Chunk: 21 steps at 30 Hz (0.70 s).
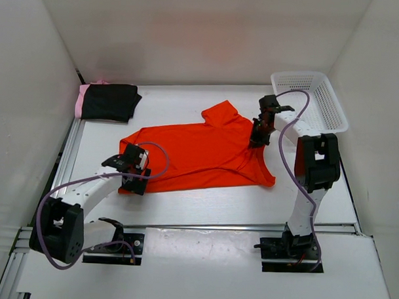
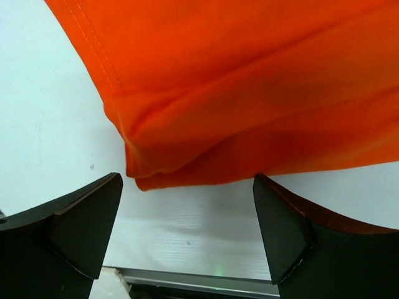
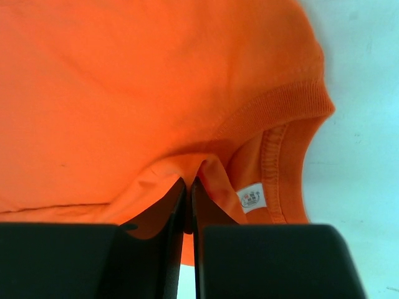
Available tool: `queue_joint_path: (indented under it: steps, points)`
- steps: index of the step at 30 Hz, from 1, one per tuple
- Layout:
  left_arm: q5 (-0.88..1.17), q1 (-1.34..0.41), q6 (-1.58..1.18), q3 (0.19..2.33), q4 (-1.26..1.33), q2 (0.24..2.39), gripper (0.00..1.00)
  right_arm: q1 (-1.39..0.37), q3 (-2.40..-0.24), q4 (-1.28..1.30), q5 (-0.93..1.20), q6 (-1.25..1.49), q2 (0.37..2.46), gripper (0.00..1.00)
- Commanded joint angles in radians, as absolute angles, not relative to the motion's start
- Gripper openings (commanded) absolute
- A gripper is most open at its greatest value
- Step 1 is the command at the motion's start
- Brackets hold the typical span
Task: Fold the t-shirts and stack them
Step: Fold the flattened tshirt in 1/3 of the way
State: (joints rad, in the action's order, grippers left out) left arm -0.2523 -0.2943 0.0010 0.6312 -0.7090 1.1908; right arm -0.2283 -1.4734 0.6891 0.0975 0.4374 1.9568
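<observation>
From above, the left arm reached low across the counter (image 1: 204,205), its left fingers (image 1: 136,185) at the near left corner of the orange-red t-shirt (image 1: 199,153). The right arm bent over from the right side, with the right fingers (image 1: 257,140) pressed down onto the shirt's right part. The shirt lay spread in the middle of the counter, with bare surface along its near edge and behind it. A folded black t-shirt (image 1: 109,102) sat on a pink t-shirt (image 1: 79,101) in the far left corner, against the wall. A white mesh basket (image 1: 332,105) stood at the far right, just beside the right arm.

In the left wrist view, the left fingers (image 2: 81,230) were released and wide apart, holding nothing. The shirt's hemmed corner (image 2: 143,168) lay just ahead of the gap.

In the right wrist view, the right fingers (image 3: 149,249) were clenched on a raised fold of orange fabric, near the ribbed collar (image 3: 280,118) and its small white label (image 3: 251,198).
</observation>
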Motion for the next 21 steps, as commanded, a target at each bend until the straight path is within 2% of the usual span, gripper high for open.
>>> queue_joint_path:
  steps: [1,5,7,15,21]
  points:
    - [-0.370,-0.334,0.000,0.626,-0.628,1.180,0.97,-0.222,-1.451,0.701,0.104,0.448,1.911,0.11]
    - [-0.426,-0.344,0.000,0.607,-0.578,1.204,0.92,-0.222,-1.433,0.692,0.104,0.459,1.902,0.11]
    - [-0.437,-0.344,0.000,0.607,-0.578,1.215,0.84,-0.222,-1.424,0.683,0.104,0.459,1.893,0.11]
    - [-0.448,-0.353,0.000,0.621,-0.578,1.178,0.82,-0.222,-1.424,0.683,0.104,0.449,1.893,0.11]
    - [-0.448,-0.334,0.000,0.638,-0.578,1.275,0.74,-0.222,-1.424,0.683,0.104,0.449,1.893,0.11]
